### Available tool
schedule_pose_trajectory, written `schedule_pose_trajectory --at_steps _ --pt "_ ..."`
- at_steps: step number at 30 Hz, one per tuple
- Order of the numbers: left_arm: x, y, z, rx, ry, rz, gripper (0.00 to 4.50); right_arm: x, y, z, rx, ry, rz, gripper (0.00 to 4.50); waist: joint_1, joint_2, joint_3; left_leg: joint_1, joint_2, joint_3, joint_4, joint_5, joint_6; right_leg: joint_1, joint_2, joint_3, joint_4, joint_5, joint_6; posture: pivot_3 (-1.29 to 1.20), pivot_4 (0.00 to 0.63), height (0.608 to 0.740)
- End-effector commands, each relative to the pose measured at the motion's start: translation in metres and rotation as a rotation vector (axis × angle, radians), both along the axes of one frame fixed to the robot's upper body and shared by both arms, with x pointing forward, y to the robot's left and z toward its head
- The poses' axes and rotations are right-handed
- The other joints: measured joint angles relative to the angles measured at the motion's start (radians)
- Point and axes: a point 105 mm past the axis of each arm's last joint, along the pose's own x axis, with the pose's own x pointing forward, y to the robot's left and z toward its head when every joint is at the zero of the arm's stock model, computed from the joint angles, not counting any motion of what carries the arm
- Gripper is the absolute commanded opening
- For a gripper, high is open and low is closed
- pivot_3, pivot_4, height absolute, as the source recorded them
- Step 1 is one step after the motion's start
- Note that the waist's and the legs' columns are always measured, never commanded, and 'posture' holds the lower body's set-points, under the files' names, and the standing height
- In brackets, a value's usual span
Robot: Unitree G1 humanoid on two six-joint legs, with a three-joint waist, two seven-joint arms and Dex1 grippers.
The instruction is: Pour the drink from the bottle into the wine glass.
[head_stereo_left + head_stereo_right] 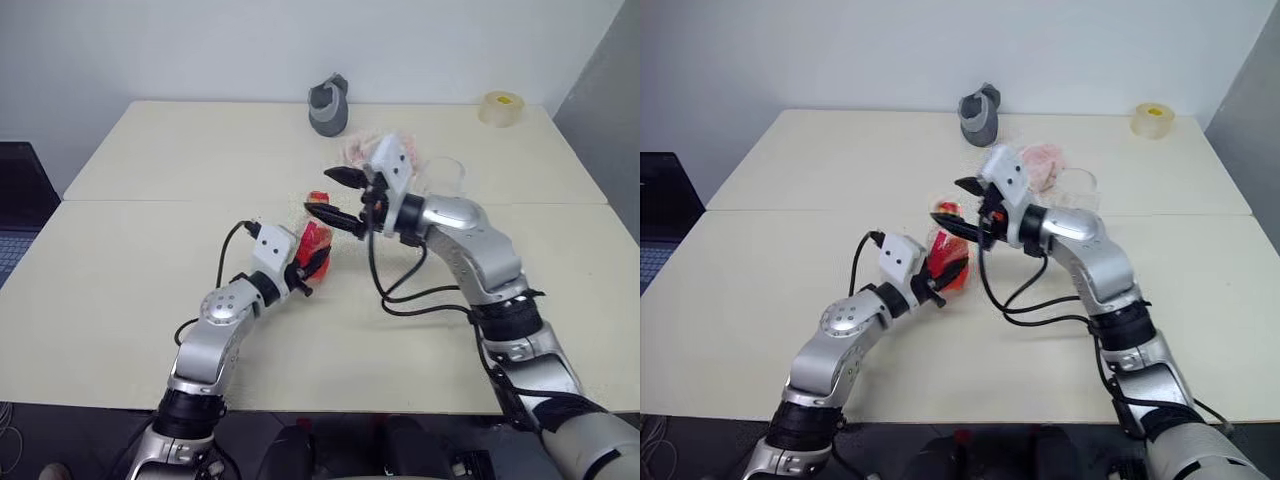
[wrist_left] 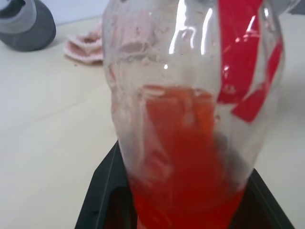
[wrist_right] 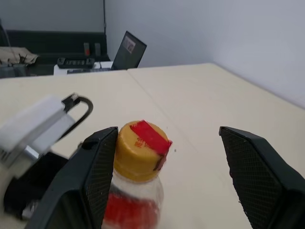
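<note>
Tool on the left arm (image 1: 312, 262) is clamped on the bottle (image 1: 316, 243), holding it upright above the tabletop (image 1: 150, 250); the drink (image 2: 183, 157) fills its lower part. Tool on the right arm (image 3: 167, 157) stands spread wide at the bottle's cap (image 3: 139, 149), one finger (image 3: 97, 167) just beside the cap, the other finger (image 3: 257, 167) well apart from it. The cap carries a strip of red tape. The wine glass (image 1: 447, 176) stands behind the bottle, partly hidden by the right arm. A pink cloth (image 1: 1045, 162) lies beside the glass.
</note>
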Motion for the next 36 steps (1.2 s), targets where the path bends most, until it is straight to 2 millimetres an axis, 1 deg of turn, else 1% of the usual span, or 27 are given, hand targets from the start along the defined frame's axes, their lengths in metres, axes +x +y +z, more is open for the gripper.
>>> schedule_pose_trajectory --at_steps 1,3,5,8,12,17,21,31,36 --pt "-0.01 0.001 0.029 -0.015 -0.109 -0.028 1.55 -0.008 -0.02 0.012 0.029 -0.005 -0.009 3.59 0.001 0.0 0.0 0.0 0.0 0.0 0.0 0.0 0.0 0.0 0.0 0.0 0.0 0.0 0.0 0.0 0.15 0.74" --pt "-0.012 0.003 0.027 -0.01 -0.104 -0.029 1.55 -0.016 -0.02 0.01 0.029 0.018 0.023 3.59 0.001 0.0 0.0 0.0 0.0 0.0 0.0 0.0 0.0 0.0 0.0 0.0 0.001 0.0 0.0 0.0 0.15 0.74" --pt "-0.011 0.004 0.027 -0.007 -0.105 -0.027 1.55 -0.023 -0.014 0.012 0.047 0.042 0.061 3.59 -0.005 0.0 0.0 0.001 0.0 0.0 0.0 0.0 0.001 0.0 0.001 0.0 0.001 0.0 0.0 0.0 0.15 0.74" --pt "-0.007 0.003 0.029 -0.008 -0.113 -0.024 1.55 -0.027 -0.008 0.015 0.066 0.058 0.085 3.59 -0.006 0.0 0.0 0.001 0.0 0.0 0.0 -0.001 0.003 0.0 0.002 0.0 0.002 0.001 -0.001 0.0 0.15 0.74" --pt "-0.004 0.001 0.033 -0.018 -0.124 -0.028 1.55 -0.026 -0.004 0.019 0.078 0.059 0.087 3.59 0.0 0.0 0.0 0.001 0.0 0.0 0.001 -0.001 0.003 0.001 0.002 -0.001 0.002 0.001 -0.001 0.0 0.15 0.74" --pt "-0.005 -0.002 0.033 -0.033 -0.125 -0.037 1.26 -0.025 -0.001 0.021 0.081 0.054 0.089 3.64 0.0 0.0 0.0 0.001 0.0 0.001 0.001 0.0 0.0 0.0 0.002 0.0 0.0 0.001 -0.001 0.0 0.15 0.74" --pt "-0.005 -0.004 0.033 -0.036 -0.127 -0.044 1.26 -0.025 0.002 0.023 0.092 0.063 0.092 3.64 0.0 0.0 0.0 0.0 0.0 0.001 0.0 0.0 0.0 0.0 0.002 0.0 0.0 0.001 -0.001 0.0 0.15 0.74" --pt "-0.005 -0.017 0.033 -0.029 -0.143 -0.101 1.26 -0.019 0.023 0.038 0.184 0.106 0.084 3.64 -0.001 0.0 0.0 0.001 0.0 0.0 0.001 0.0 0.0 0.0 0.002 0.0 0.001 0.001 -0.001 0.0 0.15 0.74" --pt "-0.003 -0.019 0.035 -0.034 -0.147 -0.106 1.26 -0.015 0.029 0.037 0.186 0.099 0.068 3.64 -0.001 0.0 0.0 0.001 0.0 0.001 0.001 0.0 0.0 0.0 0.002 0.0 0.001 0.001 -0.001 0.0 0.15 0.74"
